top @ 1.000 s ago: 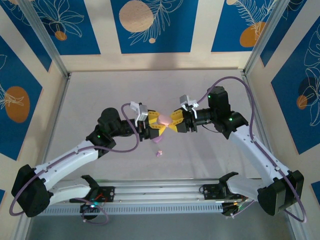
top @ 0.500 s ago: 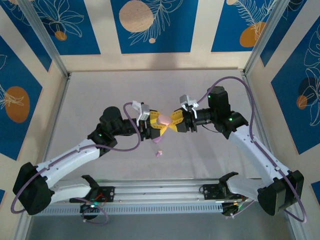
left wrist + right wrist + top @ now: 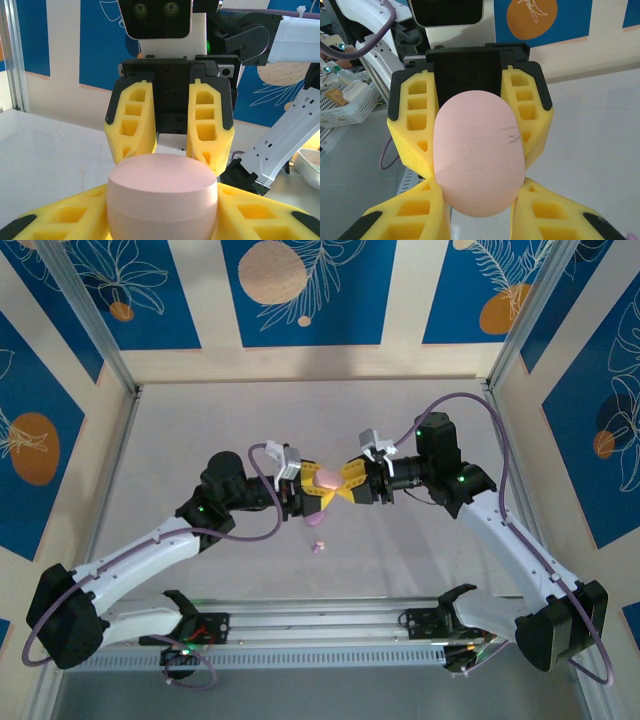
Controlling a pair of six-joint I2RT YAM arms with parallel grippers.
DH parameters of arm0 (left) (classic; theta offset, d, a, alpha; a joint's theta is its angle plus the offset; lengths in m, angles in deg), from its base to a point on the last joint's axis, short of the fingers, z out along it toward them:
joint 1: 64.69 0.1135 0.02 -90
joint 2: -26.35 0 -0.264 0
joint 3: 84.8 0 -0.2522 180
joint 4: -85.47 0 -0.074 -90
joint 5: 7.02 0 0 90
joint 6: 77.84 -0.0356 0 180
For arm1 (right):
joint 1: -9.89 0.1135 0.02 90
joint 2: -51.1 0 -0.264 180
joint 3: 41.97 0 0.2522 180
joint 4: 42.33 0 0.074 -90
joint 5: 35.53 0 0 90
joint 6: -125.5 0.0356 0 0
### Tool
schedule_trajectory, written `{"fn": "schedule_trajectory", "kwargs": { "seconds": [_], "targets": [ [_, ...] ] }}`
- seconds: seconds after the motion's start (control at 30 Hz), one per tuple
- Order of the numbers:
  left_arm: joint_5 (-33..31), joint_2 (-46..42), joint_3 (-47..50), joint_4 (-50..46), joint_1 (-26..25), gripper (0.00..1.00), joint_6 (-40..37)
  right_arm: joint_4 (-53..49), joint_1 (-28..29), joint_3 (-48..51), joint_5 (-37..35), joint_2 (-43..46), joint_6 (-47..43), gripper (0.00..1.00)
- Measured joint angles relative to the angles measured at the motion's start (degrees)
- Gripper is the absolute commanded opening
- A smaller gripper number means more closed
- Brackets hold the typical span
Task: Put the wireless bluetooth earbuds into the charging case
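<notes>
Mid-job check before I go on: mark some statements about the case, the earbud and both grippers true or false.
1. The pink charging case is held up off the table, between the left gripper and the right gripper. True.
2. The case's lid is open. False: the left wrist view shows the lid sitting down on the body, with only a seam between them.
3. A small pink earbud lies on the table, on the near side of the grippers. True.
4. The left gripper is holding the earbud. False: its fingers are on the case, and the earbud lies loose on the table.
</notes>
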Motion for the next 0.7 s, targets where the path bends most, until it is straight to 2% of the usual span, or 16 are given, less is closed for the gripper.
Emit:
{"fn": "schedule_trajectory", "kwargs": {
  "seconds": [0.13,0.37,0.53,0.7],
  "targets": [
    [0.0,0.0,-0.1,-0.2,-0.1,0.47,0.0,0.3,0.1,0.0,0.0,0.0,0.0,0.29],
    [-0.3,0.0,-0.1,-0.5,-0.2,0.32,-0.2,0.2,0.2,0.0,0.0,0.0,-0.1,0.3],
    [-0.3,0.0,-0.1,-0.7,-0.2,0.24,-0.2,-0.3,0.3,0.0,-0.5,0.1,-0.9,0.36],
    [-0.3,0.0,-0.1,-0.6,-0.2,0.22,-0.2,0.2,0.3,0.0,-0.7,0.1,1.4,0.45]
  ]
}}
